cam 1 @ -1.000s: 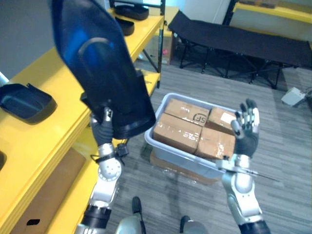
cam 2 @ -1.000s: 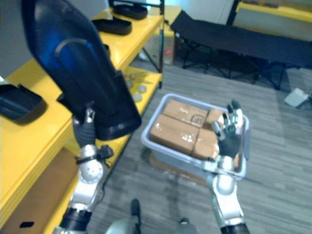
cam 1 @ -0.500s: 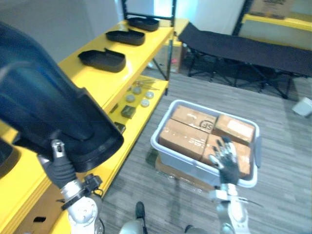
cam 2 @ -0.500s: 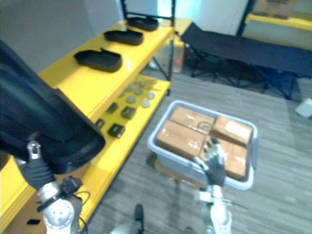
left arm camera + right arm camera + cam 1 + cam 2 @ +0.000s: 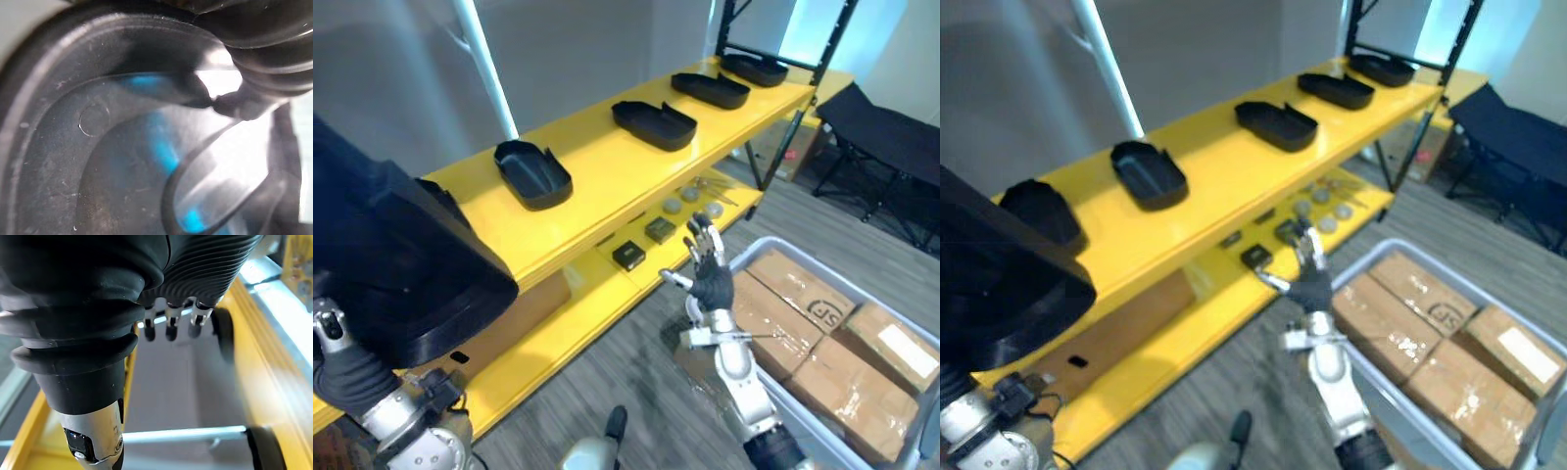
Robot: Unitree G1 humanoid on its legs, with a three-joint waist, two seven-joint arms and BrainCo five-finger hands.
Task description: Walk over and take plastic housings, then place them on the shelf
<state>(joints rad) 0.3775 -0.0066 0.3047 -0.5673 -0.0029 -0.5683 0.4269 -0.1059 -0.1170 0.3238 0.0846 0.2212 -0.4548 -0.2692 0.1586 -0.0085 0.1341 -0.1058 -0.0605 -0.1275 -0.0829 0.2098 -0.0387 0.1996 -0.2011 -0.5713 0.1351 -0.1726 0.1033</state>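
Largest by far: yellow shelf (image 5: 607, 186), two tiers, stretching from near left to far right along a grey wall. Next in bulk, close to the camera at the near left: big black held housing (image 5: 391, 259), up in front of the near end of the upper tier. At lower right, on the grey floor (image 5: 626, 362): pale grey bin (image 5: 1396, 401), packed with brown taped boxes (image 5: 803, 294) side by side. Beyond it, at the far right: black folding cot (image 5: 891, 137).

On the upper tier, spaced out in a row and well apart from one another: five more black housings (image 5: 533, 174), hollow sides up, the nearest one just past the held one in the right eye view.

Right hand (image 5: 710, 279): upright between the lower tier and the bin, fingers straight and spread, grasping nothing, touching nothing.

Left hand (image 5: 342, 377): low at the near left, under the held housing, clamped on its edge, one silver finger (image 5: 327, 323) up against the outer wall. In its wrist view, a dark tip pressed on the glossy black surface of the same piece.

Smallest, on the lower tier: two dark square blocks (image 5: 627, 256) near each other, then a loose cluster of round grey discs (image 5: 691, 194) a little farther along, just behind the right hand's fingertips
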